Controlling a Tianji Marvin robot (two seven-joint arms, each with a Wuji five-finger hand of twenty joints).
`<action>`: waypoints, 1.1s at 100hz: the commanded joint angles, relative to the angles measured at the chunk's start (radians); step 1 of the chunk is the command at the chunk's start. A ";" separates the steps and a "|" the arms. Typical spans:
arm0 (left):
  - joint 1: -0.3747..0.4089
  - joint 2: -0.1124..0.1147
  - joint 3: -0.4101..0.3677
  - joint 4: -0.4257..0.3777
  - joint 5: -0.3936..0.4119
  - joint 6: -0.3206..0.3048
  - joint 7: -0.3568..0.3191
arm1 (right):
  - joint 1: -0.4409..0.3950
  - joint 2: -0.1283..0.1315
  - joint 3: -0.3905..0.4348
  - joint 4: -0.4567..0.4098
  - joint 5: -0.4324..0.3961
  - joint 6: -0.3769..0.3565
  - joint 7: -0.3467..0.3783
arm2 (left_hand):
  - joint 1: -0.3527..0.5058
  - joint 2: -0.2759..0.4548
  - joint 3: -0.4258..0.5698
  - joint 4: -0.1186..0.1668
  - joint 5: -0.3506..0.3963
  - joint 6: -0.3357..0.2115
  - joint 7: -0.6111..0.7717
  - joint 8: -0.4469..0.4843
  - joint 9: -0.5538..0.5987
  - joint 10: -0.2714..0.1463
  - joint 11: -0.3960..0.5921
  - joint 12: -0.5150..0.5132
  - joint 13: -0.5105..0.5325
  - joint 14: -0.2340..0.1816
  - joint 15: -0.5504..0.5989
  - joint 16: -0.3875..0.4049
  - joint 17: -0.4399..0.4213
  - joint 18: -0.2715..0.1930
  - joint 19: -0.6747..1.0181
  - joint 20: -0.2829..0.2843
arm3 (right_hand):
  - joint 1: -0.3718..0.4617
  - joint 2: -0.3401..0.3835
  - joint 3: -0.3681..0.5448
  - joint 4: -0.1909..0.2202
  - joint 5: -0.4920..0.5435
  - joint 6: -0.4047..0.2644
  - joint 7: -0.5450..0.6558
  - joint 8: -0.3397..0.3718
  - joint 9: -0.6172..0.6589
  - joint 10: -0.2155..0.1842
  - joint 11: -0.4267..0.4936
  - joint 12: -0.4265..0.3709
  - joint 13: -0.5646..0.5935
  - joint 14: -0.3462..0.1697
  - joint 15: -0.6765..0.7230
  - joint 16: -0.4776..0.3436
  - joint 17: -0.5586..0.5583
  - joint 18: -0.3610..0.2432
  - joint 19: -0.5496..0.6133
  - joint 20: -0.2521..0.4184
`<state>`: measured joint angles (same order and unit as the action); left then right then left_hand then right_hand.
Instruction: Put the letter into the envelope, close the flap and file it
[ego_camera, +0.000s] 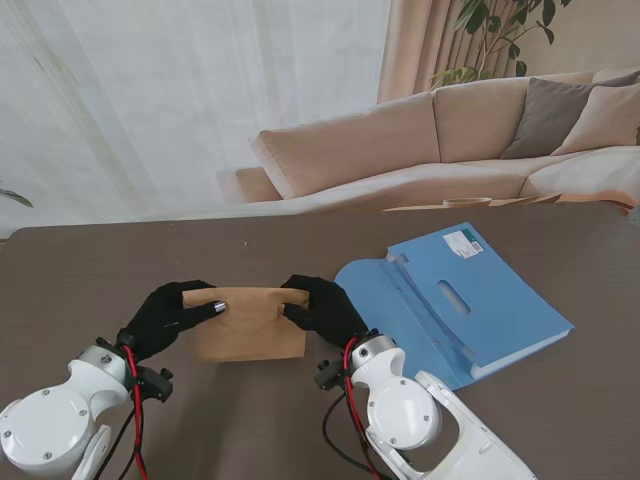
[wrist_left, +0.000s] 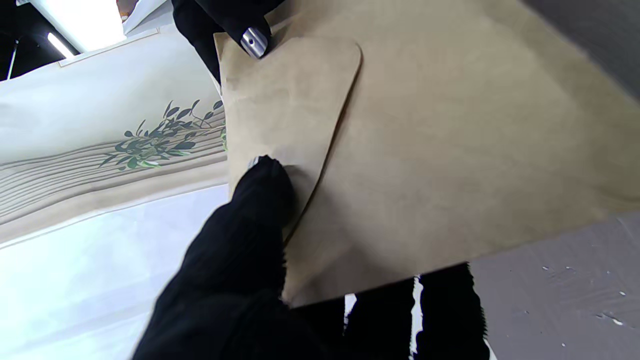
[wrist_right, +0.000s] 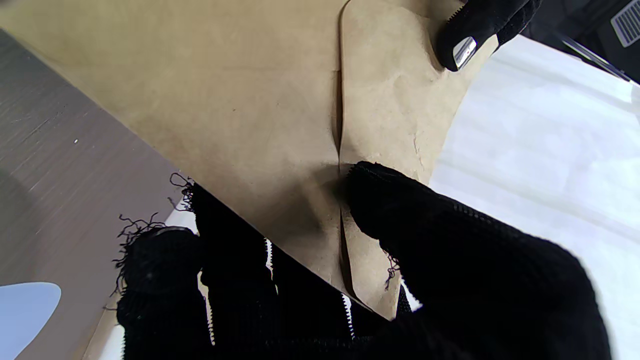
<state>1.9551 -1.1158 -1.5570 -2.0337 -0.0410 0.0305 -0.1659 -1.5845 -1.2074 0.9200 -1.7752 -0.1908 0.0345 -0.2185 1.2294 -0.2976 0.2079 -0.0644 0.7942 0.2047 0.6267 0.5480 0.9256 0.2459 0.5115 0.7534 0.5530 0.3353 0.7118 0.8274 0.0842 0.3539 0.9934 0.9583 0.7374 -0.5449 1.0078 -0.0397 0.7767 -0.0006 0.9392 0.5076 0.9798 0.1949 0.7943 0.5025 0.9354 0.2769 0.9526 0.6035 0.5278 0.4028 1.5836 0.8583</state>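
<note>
Two black-gloved hands hold one brown envelope (ego_camera: 247, 322) between them, over the dark table (ego_camera: 90, 280), near the robot and slightly left of centre.

Left hand (ego_camera: 170, 315): clamped on the envelope's left edge; thumb (wrist_left: 260, 195) pressed on the folded flap (wrist_left: 290, 105), other fingers behind the paper.

Right hand (ego_camera: 322, 308): clamped on the envelope's right edge; thumb (wrist_right: 400, 200) laid across the flap's edge, remaining fingers (wrist_right: 235, 280) under the paper. A metal-capped fingertip (wrist_left: 254, 42) of this hand shows at the flap's far corner in the left wrist view.

Envelope: flap folded down against the body, its rounded edge running across the face; the paper is held tilted, with the curtain visible behind it in both wrist views. Its near edge is clear of the table. Letter: not visible; cannot tell whether it is inside.

Blue file folder (ego_camera: 460, 300): lying flat on the table to the right of the envelope, just beside the right hand, with a white label (ego_camera: 464, 242) at its far corner.

Beige sofa (ego_camera: 420, 150): beyond the table's far edge
</note>
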 joint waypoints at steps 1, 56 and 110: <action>0.004 -0.006 0.003 0.000 0.019 -0.023 -0.003 | -0.005 0.004 0.002 -0.008 0.006 -0.014 0.046 | 0.061 0.025 0.026 0.028 0.035 -0.045 0.036 0.006 0.041 -0.004 0.014 0.015 0.041 0.007 0.043 0.028 0.019 0.018 0.062 -0.012 | -0.064 -0.034 0.023 -0.007 -0.096 0.024 -0.095 -0.115 -0.113 -0.020 -0.065 -0.041 -0.092 -0.006 -0.108 -0.043 -0.078 -0.011 -0.062 -0.024; 0.002 -0.003 0.001 0.016 0.054 -0.068 0.003 | 0.008 -0.001 -0.004 0.009 0.030 -0.039 0.042 | 0.061 0.026 0.097 0.019 0.033 -0.076 0.048 0.031 0.037 -0.001 0.022 0.015 0.045 0.013 0.080 0.024 0.025 0.024 0.117 -0.043 | 0.070 0.025 -0.037 -0.040 0.058 -0.075 0.086 -0.045 0.062 0.003 0.114 0.067 0.070 -0.012 0.116 0.041 0.075 -0.014 0.067 0.028; 0.006 0.000 -0.002 0.011 0.058 -0.060 -0.013 | -0.074 0.037 0.073 -0.100 -0.109 -0.015 0.081 | 0.062 0.037 0.131 0.006 0.026 -0.086 0.078 0.107 0.033 0.020 0.039 0.047 0.097 0.021 0.160 0.056 0.078 0.044 0.197 -0.041 | -0.272 0.015 -0.173 -0.002 -0.197 0.028 -0.479 -0.070 -0.347 -0.051 -0.214 -0.161 -0.342 -0.054 -0.429 -0.151 -0.323 -0.025 -0.377 -0.105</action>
<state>1.9531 -1.1064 -1.5628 -2.0125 0.0110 -0.0321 -0.1710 -1.6313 -1.1810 0.9807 -1.8415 -0.2983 0.0062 -0.1416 1.2296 -0.2976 0.2554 -0.0669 0.8008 0.1954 0.6343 0.6107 0.9335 0.2597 0.5170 0.7779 0.6173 0.3543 0.8484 0.8559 0.1584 0.3889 1.1652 0.9218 0.5109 -0.5434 0.8765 -0.0578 0.6337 0.0225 0.5119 0.4394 0.6982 0.1669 0.6174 0.3729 0.6638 0.2634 0.5818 0.4857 0.2627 0.3983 1.2732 0.7772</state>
